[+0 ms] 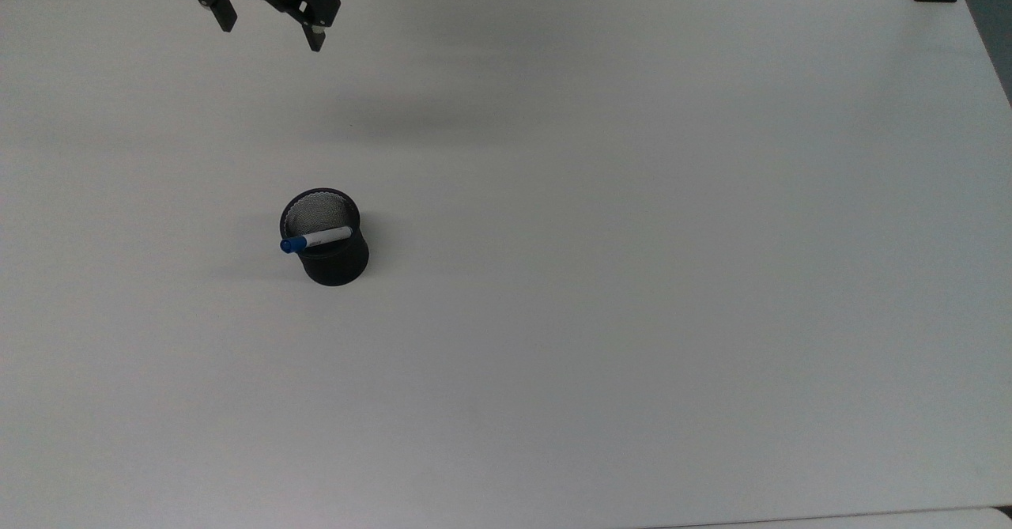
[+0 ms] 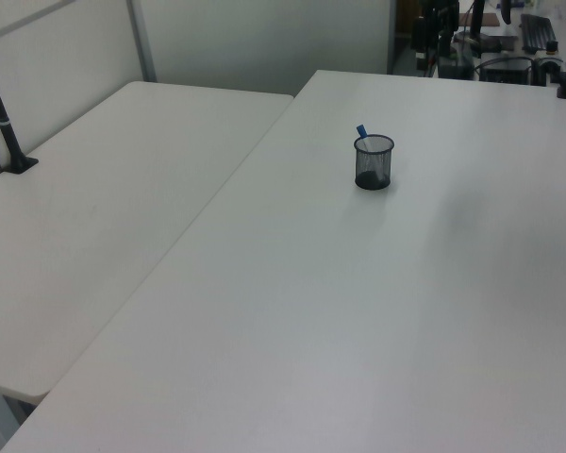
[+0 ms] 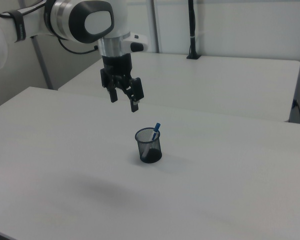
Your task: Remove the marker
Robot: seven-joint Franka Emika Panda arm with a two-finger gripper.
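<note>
White plastic forms the barrel of the slim marker (image 1: pixel 326 236), which is finished by a blue cap at one end. It is found standing inside a round black wire-mesh cup (image 1: pixel 326 238), lower end down in the cup and capped end raised above the rim. The marker is not upright. It is leaned against the cup wall, presumably because the cup is much wider than the barrel and nothing else is there to prop it. In the top view the long axis is seen running nearly left to right, with the cap pointing to the top view's left and just past the rim. In the right view the marker (image 3: pixel 153 133) is tilted up and toward the right view's right, the cap clear of the mesh cup (image 3: pixel 149 146). In the left view only the blue tip (image 2: pixel 361 131) is seen over the far rim of the cup (image 2: pixel 374 162).

The cup is set alone on a broad white table (image 1: pixel 632 276), well away from every edge.

The black two-finger gripper (image 1: pixel 270 29) is held high above the table and well apart from the cup, off toward the top view's upper left. Its fingers are spread wide and nothing is held between them. In the right view the gripper (image 3: pixel 123 103) is pointed downward, above and to the left of the cup. The raised cap is judged the easiest part to grasp.
</note>
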